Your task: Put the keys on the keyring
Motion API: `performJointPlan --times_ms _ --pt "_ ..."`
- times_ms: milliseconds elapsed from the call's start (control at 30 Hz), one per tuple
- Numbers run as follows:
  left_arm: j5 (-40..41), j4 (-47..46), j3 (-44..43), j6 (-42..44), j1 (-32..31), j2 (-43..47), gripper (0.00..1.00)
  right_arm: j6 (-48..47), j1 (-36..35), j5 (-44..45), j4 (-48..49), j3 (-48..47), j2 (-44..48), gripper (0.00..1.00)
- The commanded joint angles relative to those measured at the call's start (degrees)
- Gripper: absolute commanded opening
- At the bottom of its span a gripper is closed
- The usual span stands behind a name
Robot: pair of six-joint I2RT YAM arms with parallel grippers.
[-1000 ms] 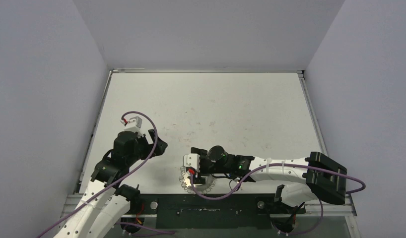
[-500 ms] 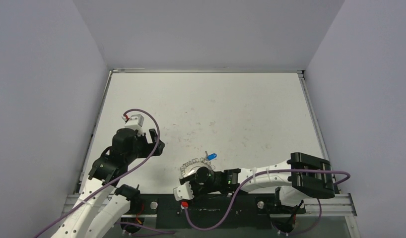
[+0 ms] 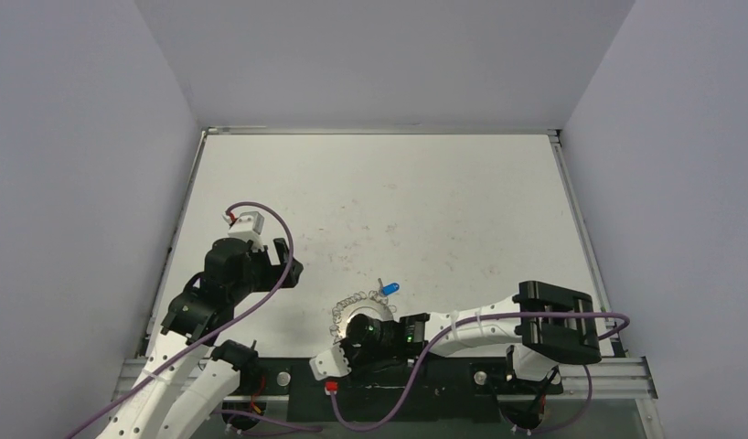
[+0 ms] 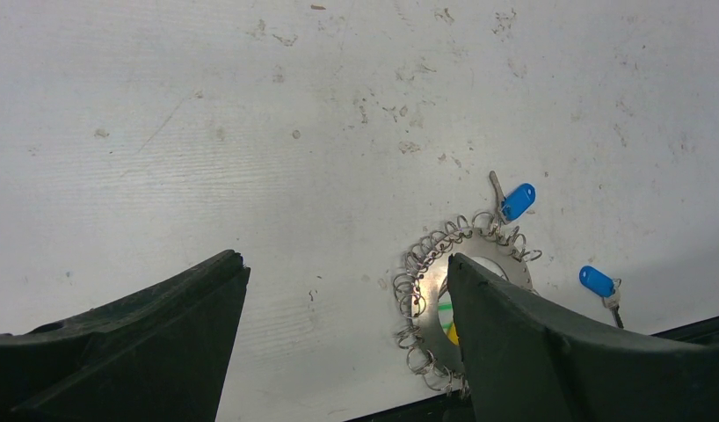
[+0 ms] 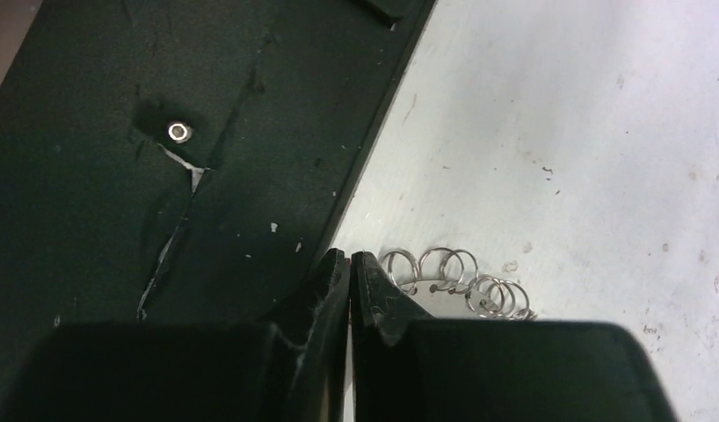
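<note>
The keyring (image 4: 424,264), a silver disc edged with wire loops, lies flat near the table's front edge; the top view shows the keyring (image 3: 350,305) too. One blue-tagged key (image 4: 518,200) rests against its far rim. A second blue-tagged key (image 4: 596,280) lies apart to the right. Green and yellow tags (image 4: 446,318) show through the ring's centre hole. My right gripper (image 5: 349,257) is shut at the ring's near rim, beside the loops (image 5: 444,268), and nothing shows between its fingers. My left gripper (image 4: 344,261) hangs open over bare table, left of the ring.
A black strip (image 5: 163,132) runs along the table's front edge right beside the ring. The white tabletop (image 3: 379,201) is scuffed and walled in by grey panels on three sides.
The right arm swung down toward the front edge and its jaws went from open to shut. The blue-tagged key beyond the ring came into view. The left arm barely moved.
</note>
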State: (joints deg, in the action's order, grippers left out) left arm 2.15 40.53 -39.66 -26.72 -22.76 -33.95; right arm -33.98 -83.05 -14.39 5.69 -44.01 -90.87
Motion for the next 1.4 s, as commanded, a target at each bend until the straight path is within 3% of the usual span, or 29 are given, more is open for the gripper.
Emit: performJointPlan --times_ms 0,567,967,1367 --pt "-0.3 -1.8 -0.7 0.0 0.3 -0.1 0.82 1.0 -1.0 -0.2 -1.8 -2.1 -0.3 0.01" --pt "-2.2 -2.9 -0.7 -3.2 0.2 -5.0 0.78 6.7 -1.2 10.1 -5.3 7.2 7.4 0.00" --pt "-11.2 -11.8 4.2 -11.9 0.1 -15.6 0.69 10.6 0.6 24.7 -5.5 12.5 13.3 0.00" --pt "-14.5 -19.0 9.1 -15.5 -1.1 -15.1 0.67 14.6 7.0 19.7 3.3 17.6 22.7 0.00"
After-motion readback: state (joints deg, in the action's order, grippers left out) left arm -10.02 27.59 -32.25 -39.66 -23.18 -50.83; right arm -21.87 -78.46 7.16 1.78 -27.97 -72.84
